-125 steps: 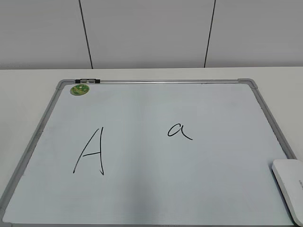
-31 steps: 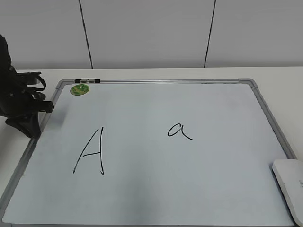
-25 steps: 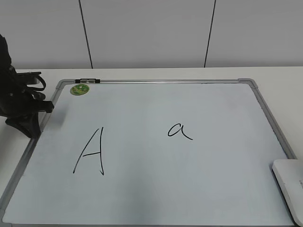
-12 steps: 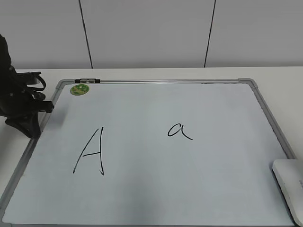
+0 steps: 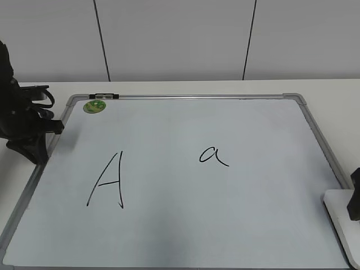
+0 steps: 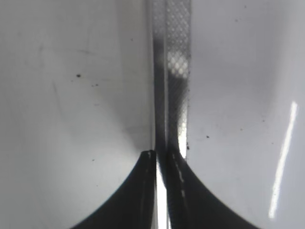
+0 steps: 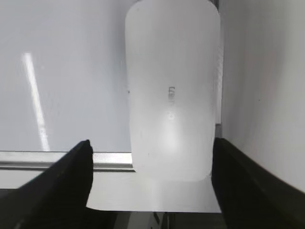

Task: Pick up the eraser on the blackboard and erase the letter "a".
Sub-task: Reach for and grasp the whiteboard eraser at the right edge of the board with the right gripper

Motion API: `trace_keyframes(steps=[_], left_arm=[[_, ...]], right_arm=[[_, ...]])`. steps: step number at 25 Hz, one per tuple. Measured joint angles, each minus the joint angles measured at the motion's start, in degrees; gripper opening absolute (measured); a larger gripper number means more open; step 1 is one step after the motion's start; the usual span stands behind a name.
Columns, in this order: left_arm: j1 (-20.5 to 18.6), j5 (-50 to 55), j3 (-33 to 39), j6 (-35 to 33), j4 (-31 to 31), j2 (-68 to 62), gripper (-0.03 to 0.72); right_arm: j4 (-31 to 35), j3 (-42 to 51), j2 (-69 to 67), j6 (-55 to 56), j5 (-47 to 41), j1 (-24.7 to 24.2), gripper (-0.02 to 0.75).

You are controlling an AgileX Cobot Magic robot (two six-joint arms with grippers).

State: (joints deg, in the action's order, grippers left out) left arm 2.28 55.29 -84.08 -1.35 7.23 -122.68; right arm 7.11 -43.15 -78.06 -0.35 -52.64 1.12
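The whiteboard [image 5: 185, 236] lies flat on the table, pale with a silver frame. The small letter "a" [image 5: 212, 155] is written right of its middle. The white eraser [image 5: 340, 216] lies on the board's near right corner; it fills the right wrist view [image 7: 169, 90]. My right gripper [image 7: 151, 157] is open, with one finger on each side of the eraser's near end, above it; one black finger shows at the right edge of the exterior view [image 5: 355, 194]. My left gripper [image 6: 164, 155] is shut and empty over the board's left frame rail; its arm [image 5: 22, 126] stands at the left.
A capital "A" [image 5: 108, 180] is drawn on the board's left half. A round green magnet [image 5: 94, 106] sits at the far left corner. The frame rail [image 7: 62, 160] runs under the eraser's near end. A white wall stands behind the table.
My right gripper has come into the exterior view at the right edge, over the eraser. The left arm has stayed still for the last second; five seconds ago it was out of view.
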Motion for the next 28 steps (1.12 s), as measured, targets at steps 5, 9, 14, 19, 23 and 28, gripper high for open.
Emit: trace_keyframes(steps=[5, 9, 14, 19, 23, 28], left_arm=[[0.0, 0.0, 0.0, 0.0, 0.0, 0.0, 0.041], [0.0, 0.0, 0.0, 0.0, 0.1, 0.0, 0.041], [0.0, 0.0, 0.0, 0.0, 0.2, 0.0, 0.041], [0.0, 0.0, 0.0, 0.0, 0.2, 0.0, 0.041], [0.0, 0.0, 0.0, 0.0, 0.2, 0.0, 0.041], [0.0, 0.0, 0.0, 0.0, 0.2, 0.0, 0.041]], right_arm=[[-7.1, -0.8, -3.2, 6.8, 1.8, 4.5, 0.573], [-8.7, -0.8, -5.5, 9.3, 2.8, 4.7, 0.573], [-8.7, -0.8, -8.6, 9.5, 3.9, 4.7, 0.573], [-8.7, -0.8, -9.9, 9.6, 5.0, 4.7, 0.573], [-8.7, -0.9, -11.0, 9.6, 5.6, 4.7, 0.593], [-8.8, -0.9, -11.4, 9.6, 6.8, 4.7, 0.635]])
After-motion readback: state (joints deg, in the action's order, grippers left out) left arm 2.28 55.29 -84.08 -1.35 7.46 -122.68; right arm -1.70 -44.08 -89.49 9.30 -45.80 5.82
